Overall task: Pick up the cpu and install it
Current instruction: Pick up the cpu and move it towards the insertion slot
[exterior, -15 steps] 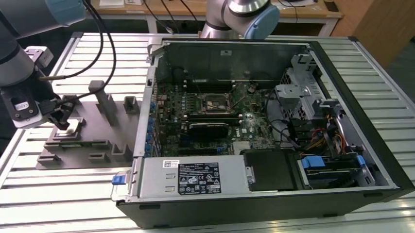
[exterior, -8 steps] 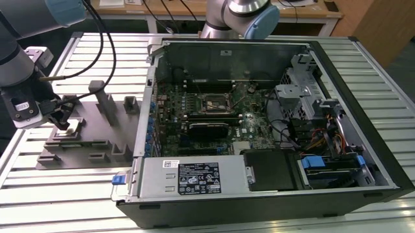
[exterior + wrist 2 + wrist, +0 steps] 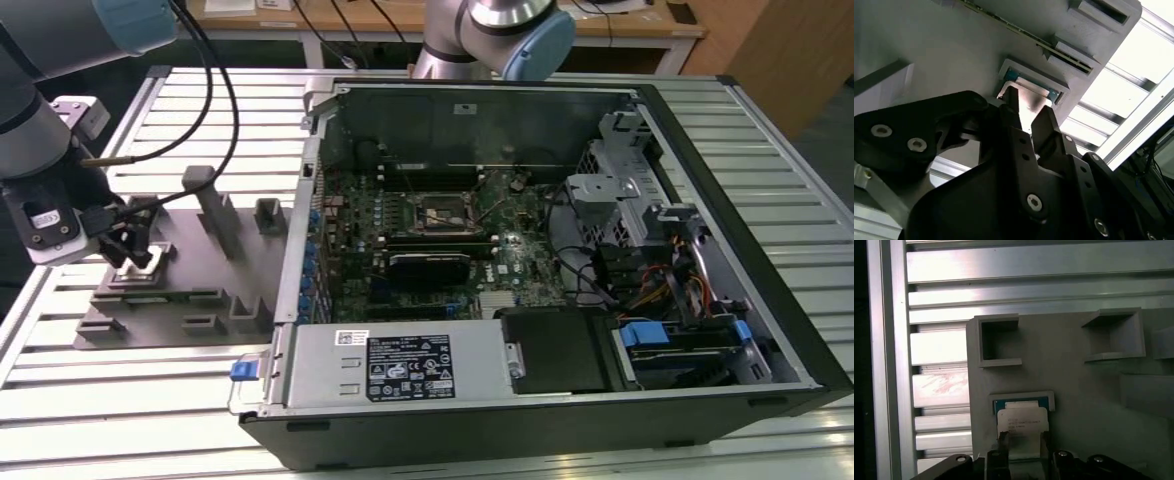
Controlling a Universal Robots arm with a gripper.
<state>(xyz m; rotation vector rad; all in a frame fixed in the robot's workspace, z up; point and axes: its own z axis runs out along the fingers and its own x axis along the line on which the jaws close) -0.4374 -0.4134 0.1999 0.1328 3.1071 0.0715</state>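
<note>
On the grey fixture plate (image 3: 174, 310), at the exterior view's left, the cpu (image 3: 143, 262) lies flat in a shallow walled nest. It is well apart from the open computer case (image 3: 534, 120) and from the black socket (image 3: 445, 213) on the board inside.

The gripper (image 3: 130, 252) hangs directly over the cpu. In the first wrist view the jaws are spread, and the gripper (image 3: 1023, 439) has one black finger at each of two opposite side edges of the cpu (image 3: 1021, 422). The second wrist view agrees: the cpu (image 3: 1029, 102) shows in the gap of the gripper (image 3: 1028, 107). Whether the pads bear on the edges cannot be told. The cpu lies straight below the jaws. Being square, it offers no long axis.

Materials: the cpu has a pale, smooth metal top with a blue-green rim showing at the nest wall. The plate is matt grey plastic with upright blocks and square pockets. The desk (image 3: 120, 420) is ribbed aluminium slats. The case is dark sheet metal.
</note>
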